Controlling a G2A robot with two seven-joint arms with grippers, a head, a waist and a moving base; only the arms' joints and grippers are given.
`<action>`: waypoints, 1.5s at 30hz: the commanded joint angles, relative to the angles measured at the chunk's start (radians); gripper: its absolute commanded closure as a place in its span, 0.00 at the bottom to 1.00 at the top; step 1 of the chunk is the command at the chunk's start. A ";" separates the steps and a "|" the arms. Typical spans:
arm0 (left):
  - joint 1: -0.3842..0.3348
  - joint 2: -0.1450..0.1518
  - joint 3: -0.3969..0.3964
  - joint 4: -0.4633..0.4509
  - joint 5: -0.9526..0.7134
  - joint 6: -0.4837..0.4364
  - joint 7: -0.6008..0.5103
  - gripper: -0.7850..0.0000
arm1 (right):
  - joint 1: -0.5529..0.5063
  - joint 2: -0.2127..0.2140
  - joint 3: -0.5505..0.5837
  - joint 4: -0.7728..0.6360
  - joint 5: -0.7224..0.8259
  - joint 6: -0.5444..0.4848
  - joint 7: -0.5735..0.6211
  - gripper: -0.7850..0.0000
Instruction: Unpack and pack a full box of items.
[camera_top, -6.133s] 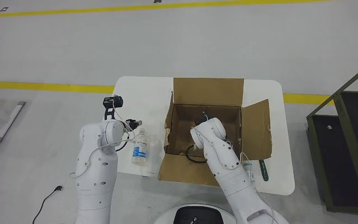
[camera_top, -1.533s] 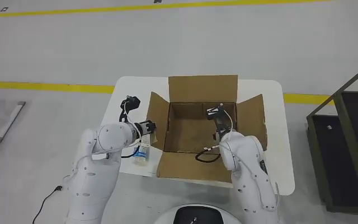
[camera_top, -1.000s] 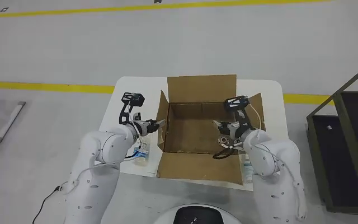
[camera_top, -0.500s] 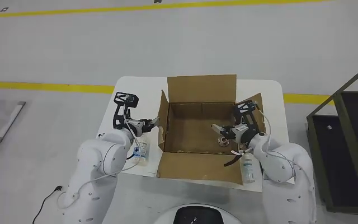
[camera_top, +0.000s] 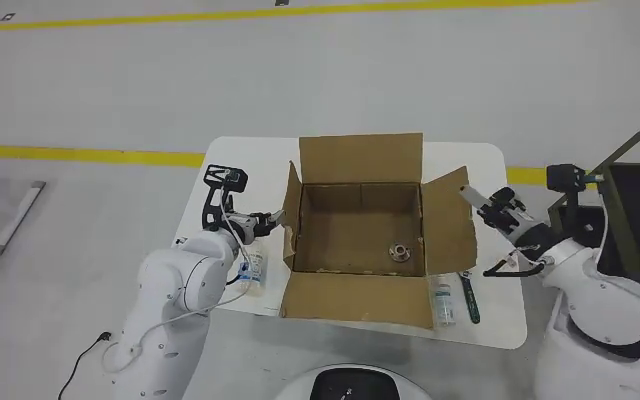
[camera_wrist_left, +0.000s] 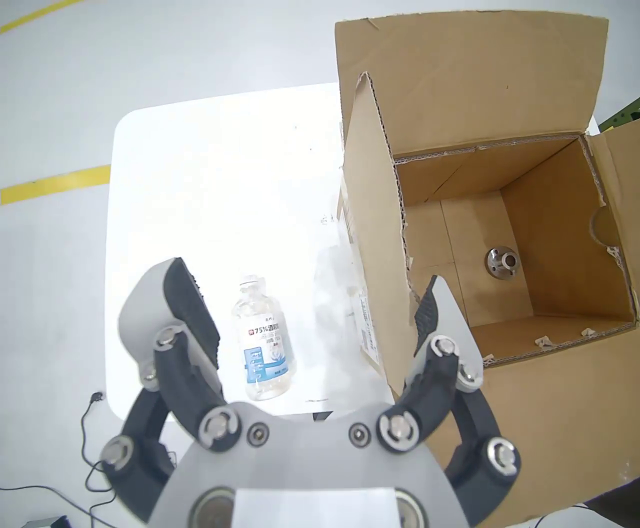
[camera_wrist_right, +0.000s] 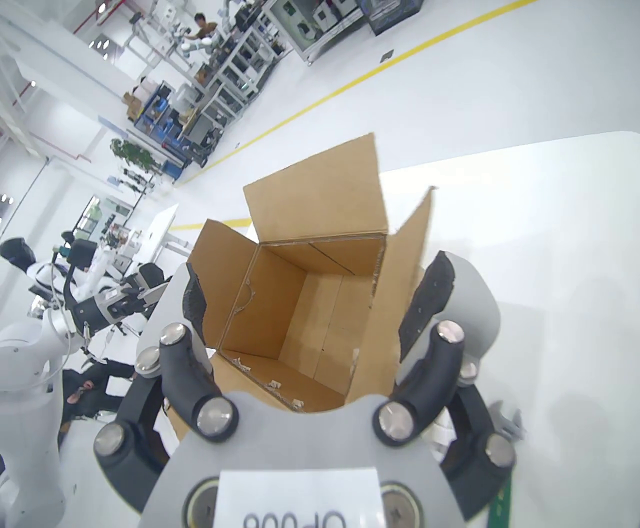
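Note:
An open cardboard box (camera_top: 360, 160) stands mid-table with its flaps folded out. On its floor lies a small metal flange (camera_top: 400, 252) (camera_wrist_left: 502, 261). A clear bottle (camera_top: 252, 272) (camera_wrist_left: 262, 350) with a blue label lies on the table left of the box. My left gripper (camera_top: 268, 222) (camera_wrist_left: 305, 295) hovers open and empty above the bottle, beside the box's left flap. My right gripper (camera_top: 490, 207) (camera_wrist_right: 315, 290) is open and empty, out past the right flap, facing the box (camera_wrist_right: 310, 310).
A second small bottle (camera_top: 442, 300) and a green-handled tool (camera_top: 470, 303) lie on the white table (camera_top: 240, 160) by the box's front right corner. A dark metal rack (camera_top: 600, 280) stands on the floor to the right.
My right gripper has pulled out of the box and swung right, past the right flap. The left arm has stayed put over the last half second.

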 joint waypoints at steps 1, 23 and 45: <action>0.000 0.000 0.000 0.000 0.000 0.000 0.000 0.00 | -0.016 0.010 0.067 0.021 0.059 0.026 0.037 0.00; 0.000 0.000 0.000 0.000 0.000 0.000 0.000 0.00 | -0.093 0.072 -0.061 0.211 0.240 0.135 0.176 1.00; 0.000 0.000 0.000 0.000 0.000 0.000 0.000 0.00 | 0.196 0.172 -0.099 0.430 0.101 0.100 0.308 0.98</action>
